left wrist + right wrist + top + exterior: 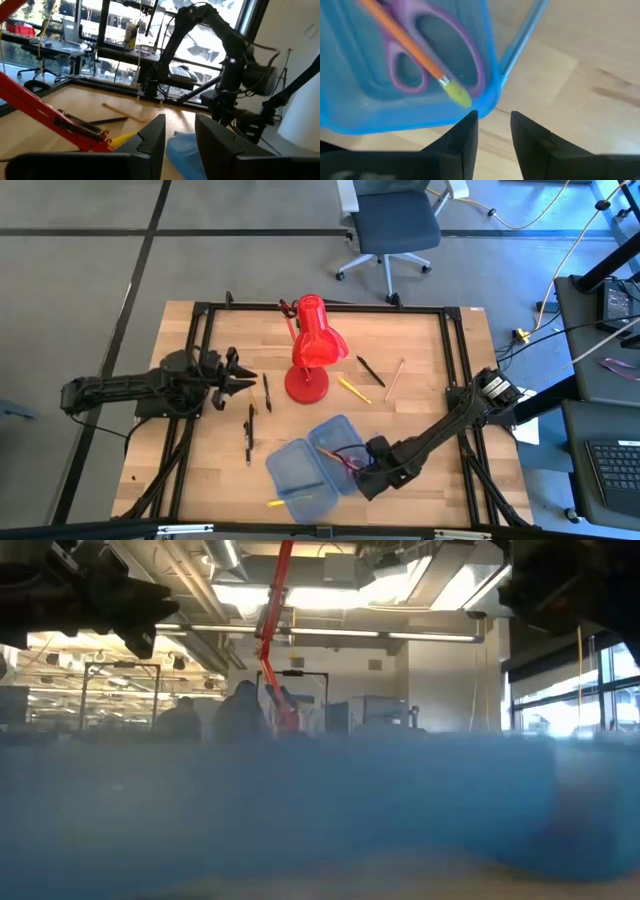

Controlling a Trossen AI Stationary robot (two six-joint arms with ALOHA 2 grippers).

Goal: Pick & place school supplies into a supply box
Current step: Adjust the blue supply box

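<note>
A red desk lamp (pixel 313 345) is seen standing on the wooden tabletop (pixel 420 390), between the two sets of jaws and nearer the left ones. An office chair (pixel 392 225) is placed on the grey floor (pixel 90 250), well beyond both jaws.

No text, label, brand, number or sign can be read in any of the views; nothing on the wooden table (pixel 420 395), the red lamp (pixel 315 345) or the blue case (pixel 305 465) carries letters that can be made out, and the room behind shows no readable sign
</note>
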